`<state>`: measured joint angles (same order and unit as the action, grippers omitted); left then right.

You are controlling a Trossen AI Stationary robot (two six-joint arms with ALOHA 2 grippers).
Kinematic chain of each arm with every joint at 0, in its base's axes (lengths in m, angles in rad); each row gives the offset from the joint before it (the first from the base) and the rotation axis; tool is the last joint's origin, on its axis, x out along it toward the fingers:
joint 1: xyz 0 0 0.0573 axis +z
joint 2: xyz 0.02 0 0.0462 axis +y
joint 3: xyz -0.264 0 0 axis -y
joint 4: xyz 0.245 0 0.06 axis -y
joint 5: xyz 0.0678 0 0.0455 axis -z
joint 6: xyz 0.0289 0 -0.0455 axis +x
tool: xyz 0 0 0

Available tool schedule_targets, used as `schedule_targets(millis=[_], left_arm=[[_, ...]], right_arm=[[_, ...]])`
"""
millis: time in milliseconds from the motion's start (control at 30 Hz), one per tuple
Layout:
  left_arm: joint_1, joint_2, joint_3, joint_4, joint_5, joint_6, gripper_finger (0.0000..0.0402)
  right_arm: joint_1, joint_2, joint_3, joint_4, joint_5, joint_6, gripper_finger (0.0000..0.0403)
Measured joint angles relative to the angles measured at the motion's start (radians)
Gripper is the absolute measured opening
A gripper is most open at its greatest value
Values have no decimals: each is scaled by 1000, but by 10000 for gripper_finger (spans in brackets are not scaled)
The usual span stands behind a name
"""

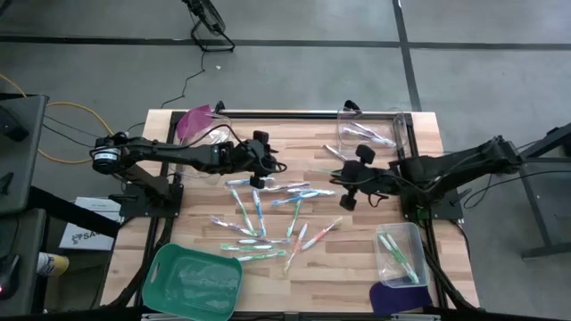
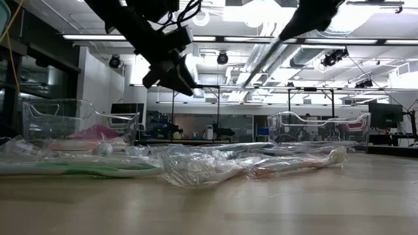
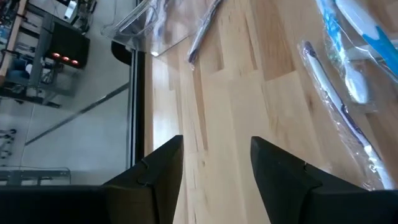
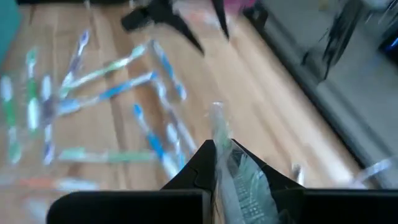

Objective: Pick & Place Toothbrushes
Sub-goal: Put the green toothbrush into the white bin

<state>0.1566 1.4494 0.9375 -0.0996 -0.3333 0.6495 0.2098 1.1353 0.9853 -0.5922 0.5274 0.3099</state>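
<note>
Several wrapped toothbrushes (image 1: 268, 218) with green, blue, purple and orange handles lie flat and scattered on the middle of the wooden table (image 1: 357, 276). My right gripper (image 1: 343, 185) hovers at their right end, above the wood, shut on one clear-wrapped toothbrush (image 4: 219, 127) with green on it. My left gripper (image 3: 216, 163) stands open at the far edge of the scatter (image 1: 258, 176), above the table, with only bare wood between its fingers. One wrapped purple-tinted toothbrush (image 3: 339, 99) lies just beside it. My right gripper pinches the wrapped toothbrush between its two shut fingers, which slant down from the table's right side. The crinkled clear wrapper (image 4: 241, 177) bunches at the fingers. One end (image 4: 217, 115) sticks out past the fingertips, roughly along them. The toothbrush is lifted clear of the table.
A clear bin (image 1: 373, 134) at the far right and another (image 1: 401, 254) at the near right each hold toothbrushes. A third clear bin (image 1: 210, 134) with a pink lid stands far left. A teal bin is near left, a purple lid (image 1: 397, 299) near right.
</note>
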Motion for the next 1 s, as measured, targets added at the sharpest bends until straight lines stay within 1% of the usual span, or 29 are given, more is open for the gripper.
schedule_targets(millis=[100, 167, 333, 533, 700, 767, 867, 933, 1000], left_arm=[[0, 0, 0, -5, -1, -2, 177], [0, 0, 0, -8, -2, -3, 177], [0, 0, 0, -13, -3, -2, 177], [0, 0, 0, -32, -2, -3, 177], [0, 0, 0, -33, -2, -3, 177], [0, 0, 0, -33, -2, -3, 177], [0, 0, 0, -35, -2, -3, 177], [0, 0, 0, -39, -2, -3, 177], [0, 0, 0, -44, -1, -3, 177]], right_arm=[[0, -3, 55, -87, -51, 71, 13], [0, -1, 92, -178, -119, 114, 13], [1, -2, 203, -358, -319, 224, 13], [1, -2, 330, -549, -609, 354, 14], [1, -2, 357, -722, -793, 493, 14], [10, 1, 357, -819, -826, 567, 14], [41, 10, 357, -945, -830, 685, 14], [67, 18, 356, -978, -846, 756, 14], [105, 19, 356, -973, -846, 818, 15]])
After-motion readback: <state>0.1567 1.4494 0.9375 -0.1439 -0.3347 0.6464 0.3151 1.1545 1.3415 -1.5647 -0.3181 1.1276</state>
